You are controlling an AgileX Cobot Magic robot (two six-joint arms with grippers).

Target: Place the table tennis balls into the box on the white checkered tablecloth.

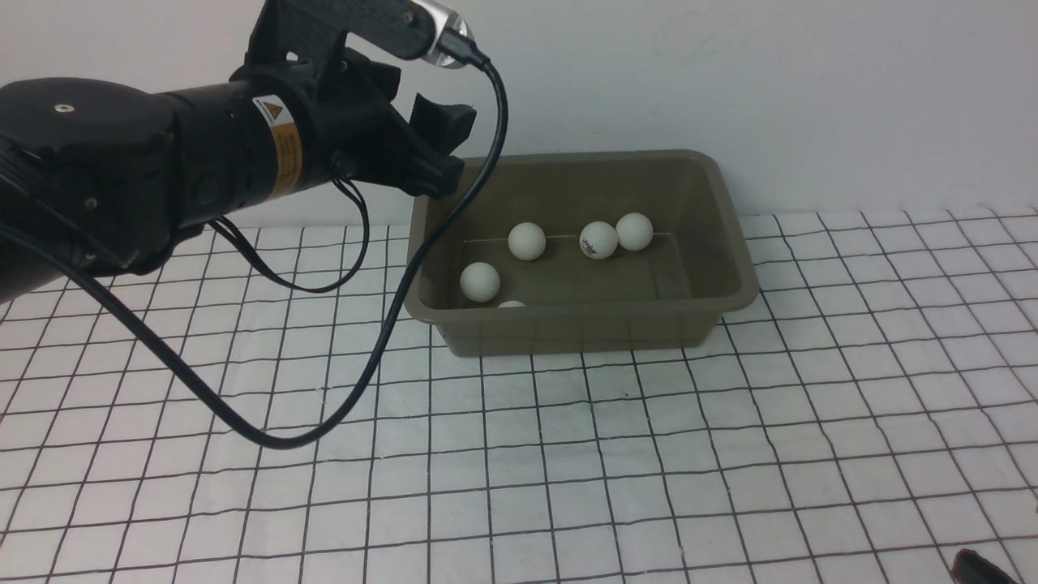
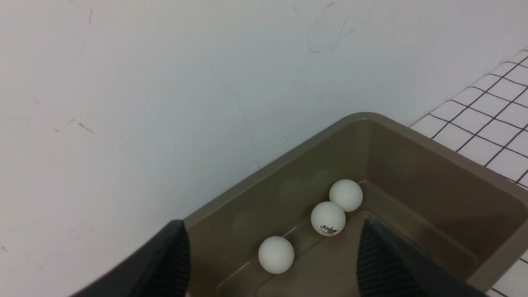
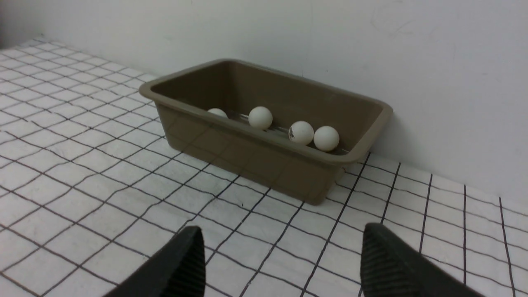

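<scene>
The olive-brown box stands on the white checkered tablecloth against the back wall. Several table tennis balls lie inside it: one near the back, a logo ball touching another, one at the left, and one half hidden behind the front wall. My left gripper hovers over the box's back left corner, open and empty; its wrist view shows the box and the logo ball between spread fingers. My right gripper is open above bare cloth, well short of the box.
The white wall runs directly behind the box. The left arm's black cable loops down over the cloth to the box's front left. A dark tip of the right arm shows at the bottom right corner.
</scene>
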